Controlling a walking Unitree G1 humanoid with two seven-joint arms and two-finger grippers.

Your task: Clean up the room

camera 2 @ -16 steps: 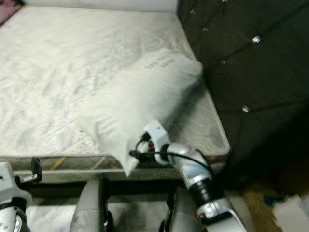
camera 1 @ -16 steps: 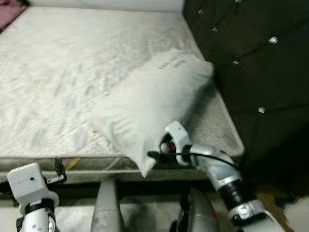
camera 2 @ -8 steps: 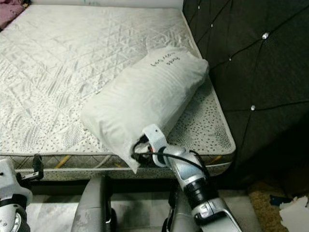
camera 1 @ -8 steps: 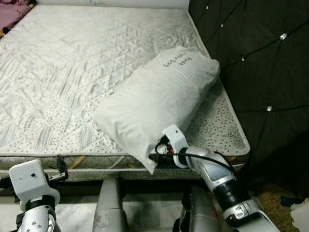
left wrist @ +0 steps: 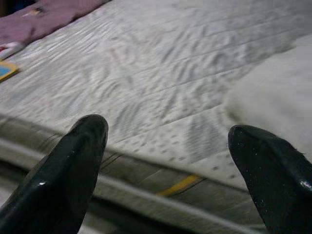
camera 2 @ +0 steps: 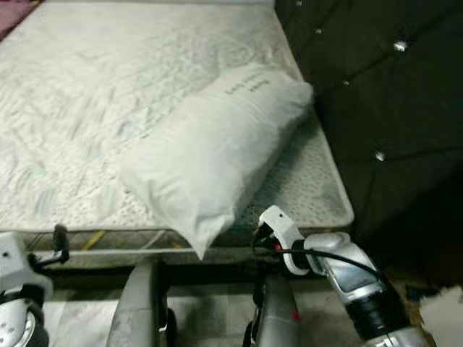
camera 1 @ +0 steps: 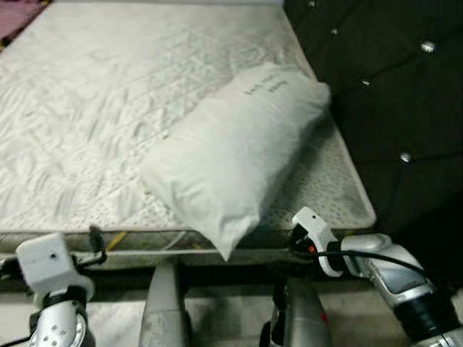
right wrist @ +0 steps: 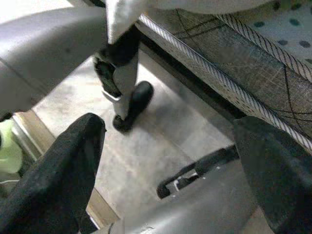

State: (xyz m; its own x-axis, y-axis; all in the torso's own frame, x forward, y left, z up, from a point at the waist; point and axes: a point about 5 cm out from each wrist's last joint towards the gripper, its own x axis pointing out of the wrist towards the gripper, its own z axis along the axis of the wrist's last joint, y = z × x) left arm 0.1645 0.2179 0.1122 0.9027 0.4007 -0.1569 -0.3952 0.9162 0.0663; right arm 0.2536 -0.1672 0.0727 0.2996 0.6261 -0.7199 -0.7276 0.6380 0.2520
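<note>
lying diagonally on the mattress, the pillow overhangs its edge; both pincers, left and right, gape wide.

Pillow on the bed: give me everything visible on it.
The pillow is white, plump and soft-looking, in a plain fabric case with dark handwriting near its far end. It lies diagonally on the bare quilted mattress, far end toward the dark tufted headboard, near corner hanging over the mattress's front edge. Only the mattress touches it. The right gripper is open and clear of it, below the bed edge; the left gripper is open, facing the mattress side.
</note>
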